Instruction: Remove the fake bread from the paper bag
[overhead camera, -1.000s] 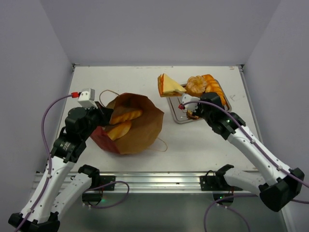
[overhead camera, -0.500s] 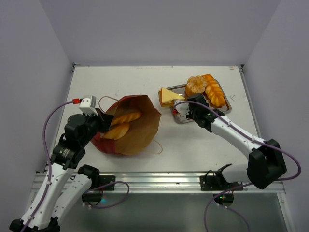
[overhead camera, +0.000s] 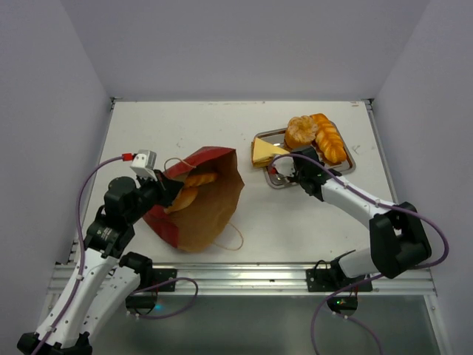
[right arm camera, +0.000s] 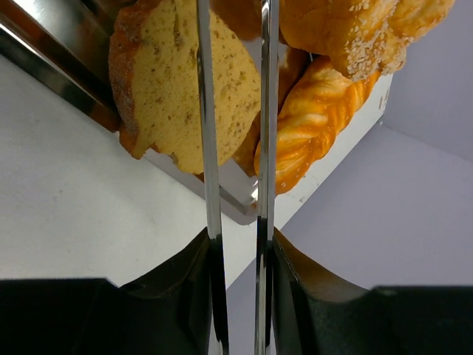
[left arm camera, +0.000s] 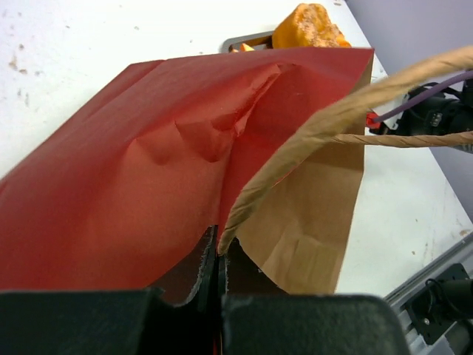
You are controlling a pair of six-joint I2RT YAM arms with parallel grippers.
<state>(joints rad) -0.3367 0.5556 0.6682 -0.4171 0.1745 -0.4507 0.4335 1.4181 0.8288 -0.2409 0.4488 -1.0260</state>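
At the left of the table, the left gripper is pinched tight on the rim of the paper bag. It lifts the dark red wall so the mouth gapes toward the other arm. 2 long rolls of the fake bread lie inside on the brown lining, so I judge the task only partly done. Further right, the pale wedge rests across the left rim of the tray, which also collects the round bun and the braided loaf. The right gripper sits at the wedge with its thin fingers narrowly spaced. Whether they clamp it, I cannot tell.
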